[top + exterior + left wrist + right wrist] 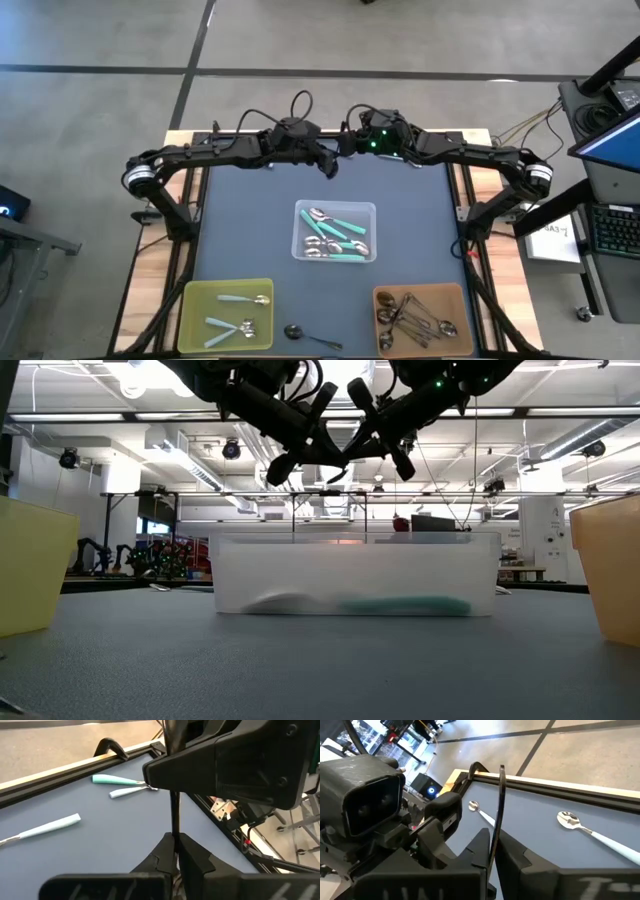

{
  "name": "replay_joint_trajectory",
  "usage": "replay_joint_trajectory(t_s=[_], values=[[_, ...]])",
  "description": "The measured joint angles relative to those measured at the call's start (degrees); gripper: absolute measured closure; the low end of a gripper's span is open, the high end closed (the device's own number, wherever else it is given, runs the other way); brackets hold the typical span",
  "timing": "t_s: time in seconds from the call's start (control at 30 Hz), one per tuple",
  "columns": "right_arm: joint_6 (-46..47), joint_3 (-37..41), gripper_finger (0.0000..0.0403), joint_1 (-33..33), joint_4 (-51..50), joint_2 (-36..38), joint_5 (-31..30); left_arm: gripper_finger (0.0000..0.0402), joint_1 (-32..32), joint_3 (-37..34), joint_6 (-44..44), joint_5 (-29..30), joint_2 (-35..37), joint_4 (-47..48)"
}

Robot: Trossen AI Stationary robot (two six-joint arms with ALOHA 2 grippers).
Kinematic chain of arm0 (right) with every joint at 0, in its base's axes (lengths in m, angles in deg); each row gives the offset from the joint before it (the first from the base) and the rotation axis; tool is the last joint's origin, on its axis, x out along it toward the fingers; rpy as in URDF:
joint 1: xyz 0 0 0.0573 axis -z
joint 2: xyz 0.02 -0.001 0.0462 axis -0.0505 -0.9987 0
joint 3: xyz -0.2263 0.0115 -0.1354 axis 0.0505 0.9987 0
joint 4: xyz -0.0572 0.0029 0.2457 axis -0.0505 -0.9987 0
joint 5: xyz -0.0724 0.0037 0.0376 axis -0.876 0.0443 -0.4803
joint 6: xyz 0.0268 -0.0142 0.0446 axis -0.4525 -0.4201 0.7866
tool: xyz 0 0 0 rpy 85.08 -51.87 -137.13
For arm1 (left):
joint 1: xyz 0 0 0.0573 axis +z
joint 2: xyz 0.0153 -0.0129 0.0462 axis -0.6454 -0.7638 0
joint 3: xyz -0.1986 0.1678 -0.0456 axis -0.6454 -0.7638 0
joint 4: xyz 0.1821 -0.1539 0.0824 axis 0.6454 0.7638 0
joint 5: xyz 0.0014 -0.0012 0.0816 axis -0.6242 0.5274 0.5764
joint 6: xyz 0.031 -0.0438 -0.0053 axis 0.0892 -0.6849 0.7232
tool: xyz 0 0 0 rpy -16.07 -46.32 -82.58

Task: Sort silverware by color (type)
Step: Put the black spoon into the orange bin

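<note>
Table [250, 220] holds three bins | clear bin [335, 232]: teal spoons [340, 243] | yellow bin [225, 313]: pale spoons [240, 300] | brown bin [423, 317]: dark spoons [415, 315] | dark spoon [310, 337] lies between front bins | left gripper [328, 165] pinched together, raised at back | right gripper [348, 143] likewise, fingers together on a dark spoon.

The table [240, 230] has a dark blue-grey mat framed by pale wooden edges. On the mat, the clear bin [297, 230] sits out in front of the left gripper [330, 166] and the right gripper [348, 146]. Farther from them, a yellow bin [190, 300] stands off to the left gripper's side and a brown bin [420, 288] to the right gripper's side, with one dark spoon [305, 335] bare on the mat between them. Close by the grippers, near the wooden edge, loose spoons lie on the mat: a teal-handled spoon [112, 780] and pale-handled spoons [585, 830].
</note>
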Motion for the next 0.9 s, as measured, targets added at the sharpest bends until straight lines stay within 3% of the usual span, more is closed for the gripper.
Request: replay_joint_trajectory(t_s=[0.33,0.63,0.73,0.9], values=[[-1.97,0.0,0.0394,0.81,-1.31,-0.02,2.18,0.0343,-0.09,0.42,3.06,-3.08,0.17,-0.98],[-4.69,0.02,0.0394,6.52,-16.68,7.86,17.66,0.0303,-0.31,0.42,4.79,-23.59,0.92,-0.45],[-5.55,0.02,0.0394,4.85,-25.24,11.58,23.28,0.0302,-0.91,0.32,4.84,-26.5,0.93,-0.22],[-2.5,0.02,0.0394,-4.33,-40.02,15.92,23.99,0.0302,-0.96,0.04,6.21,-26.51,0.94,1.36]])
